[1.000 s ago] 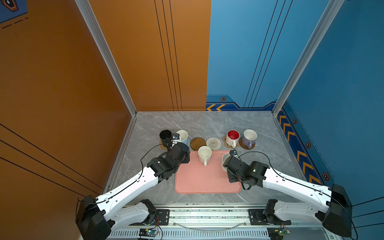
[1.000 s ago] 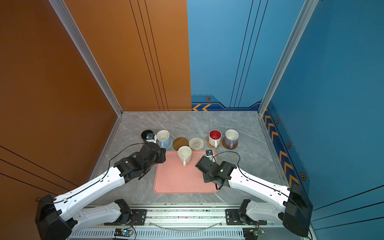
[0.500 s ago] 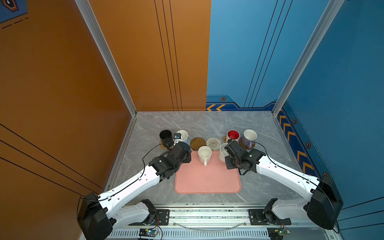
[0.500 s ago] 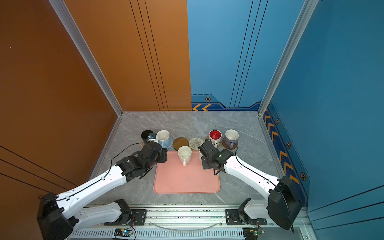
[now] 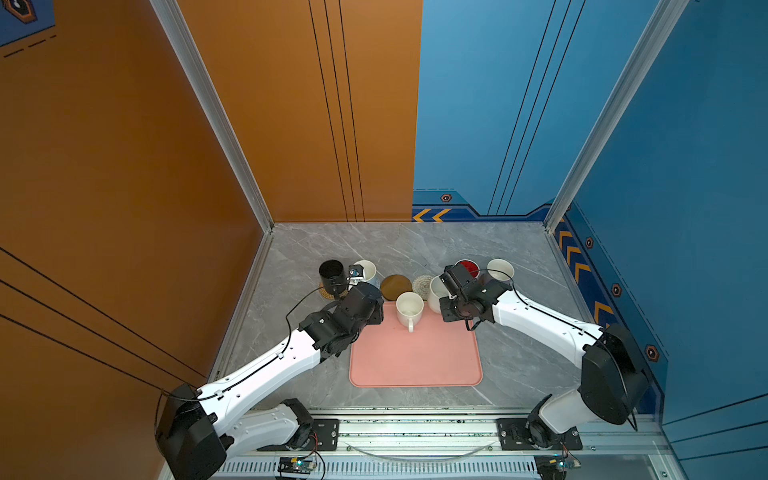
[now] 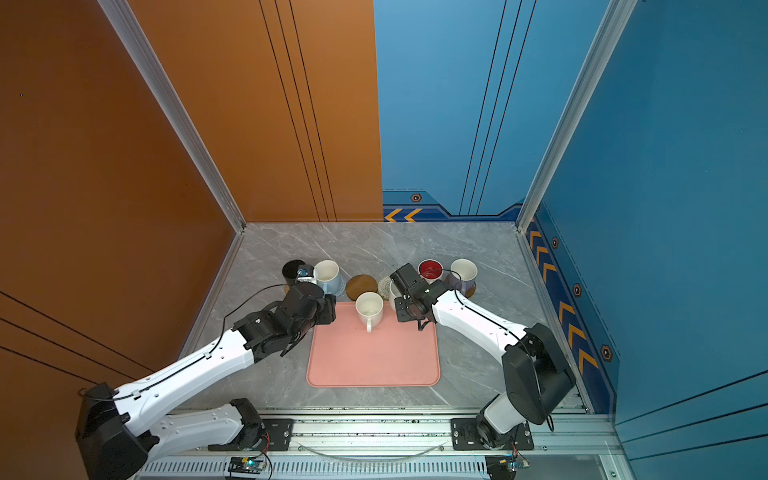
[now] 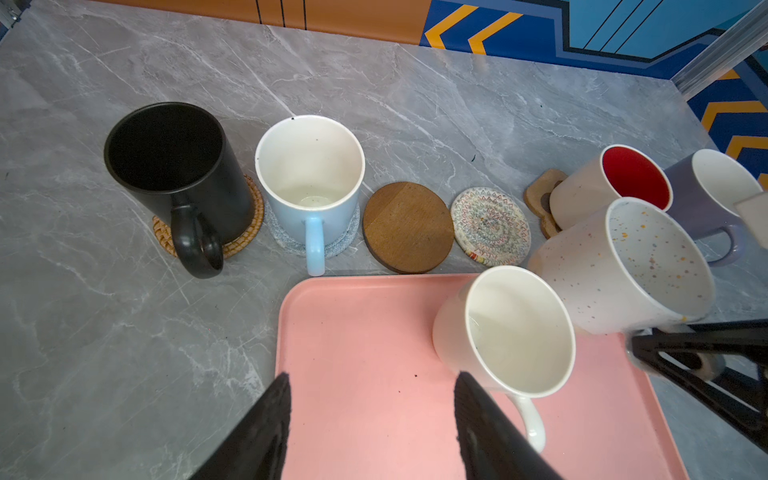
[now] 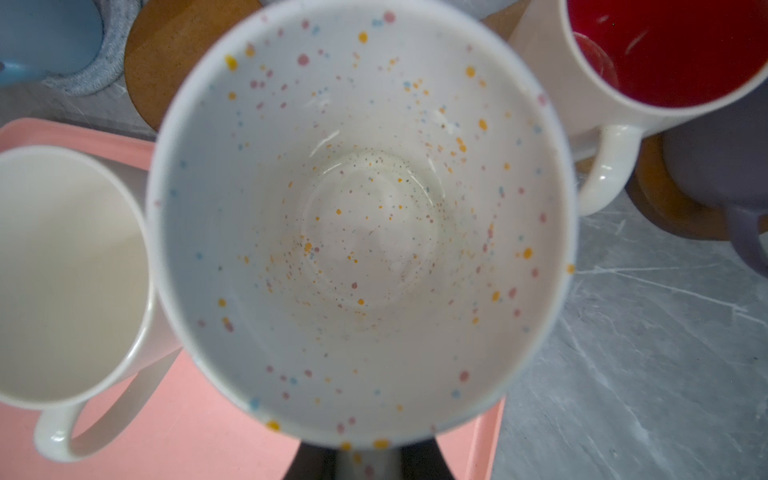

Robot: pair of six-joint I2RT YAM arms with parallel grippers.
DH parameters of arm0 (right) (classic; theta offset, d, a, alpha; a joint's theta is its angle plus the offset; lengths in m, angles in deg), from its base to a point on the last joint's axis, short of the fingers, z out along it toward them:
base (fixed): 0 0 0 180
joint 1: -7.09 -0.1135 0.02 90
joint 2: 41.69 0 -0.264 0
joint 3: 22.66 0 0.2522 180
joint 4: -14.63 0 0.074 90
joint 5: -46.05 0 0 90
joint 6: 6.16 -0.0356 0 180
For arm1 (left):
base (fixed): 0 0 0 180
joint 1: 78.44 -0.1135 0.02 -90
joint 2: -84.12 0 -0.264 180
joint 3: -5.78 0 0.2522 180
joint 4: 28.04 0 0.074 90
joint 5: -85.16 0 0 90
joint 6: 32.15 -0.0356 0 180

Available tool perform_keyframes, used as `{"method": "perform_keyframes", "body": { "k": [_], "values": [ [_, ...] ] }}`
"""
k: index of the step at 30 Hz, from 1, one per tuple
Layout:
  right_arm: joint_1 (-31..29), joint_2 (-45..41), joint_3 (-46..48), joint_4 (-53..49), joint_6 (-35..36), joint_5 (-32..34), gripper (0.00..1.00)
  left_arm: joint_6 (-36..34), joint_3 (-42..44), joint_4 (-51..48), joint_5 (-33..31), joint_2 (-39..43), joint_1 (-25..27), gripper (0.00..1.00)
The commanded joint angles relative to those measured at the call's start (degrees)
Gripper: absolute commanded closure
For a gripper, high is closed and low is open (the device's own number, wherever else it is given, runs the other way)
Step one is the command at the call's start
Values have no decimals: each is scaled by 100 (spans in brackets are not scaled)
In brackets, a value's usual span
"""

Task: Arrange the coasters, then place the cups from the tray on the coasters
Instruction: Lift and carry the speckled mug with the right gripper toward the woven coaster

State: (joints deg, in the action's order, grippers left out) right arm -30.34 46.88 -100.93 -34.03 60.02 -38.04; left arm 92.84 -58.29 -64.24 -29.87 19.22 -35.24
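Note:
My right gripper [image 8: 361, 461] is shut on the handle of the speckled white cup [image 5: 436, 291], which hangs over the far right corner of the pink tray [image 5: 415, 361], beside the bare woven coaster [image 7: 490, 226]. A plain white cup [image 7: 511, 328] stands on the tray's far edge. My left gripper [image 7: 372, 390] is open above the tray's far left corner, with nothing between its fingers. A bare brown coaster [image 7: 407, 226] lies left of the woven one.
In the far row, the black cup [image 7: 174, 166] sits on an orange rattan coaster [image 7: 245, 237] and the light blue cup [image 7: 309, 174] on a grey one [image 7: 286, 237]. The red-inside cup [image 7: 615, 183] and lavender cup [image 7: 715, 191] stand at the right.
My right gripper has carried the speckled cup from the tray's right side away toward the woven coaster. The left arm has hardly moved.

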Motion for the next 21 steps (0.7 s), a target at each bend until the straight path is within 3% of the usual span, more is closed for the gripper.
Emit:
{"method": "perform_keyframes", "body": {
  "k": [1,21],
  "values": [
    [64,55,-397,383,155,-46,100,-24,-149,37,50,13,66,36],
    [366,1059,-1285,383,411,-399,100,27,-128,38,108,13,71,37]
  ]
}}
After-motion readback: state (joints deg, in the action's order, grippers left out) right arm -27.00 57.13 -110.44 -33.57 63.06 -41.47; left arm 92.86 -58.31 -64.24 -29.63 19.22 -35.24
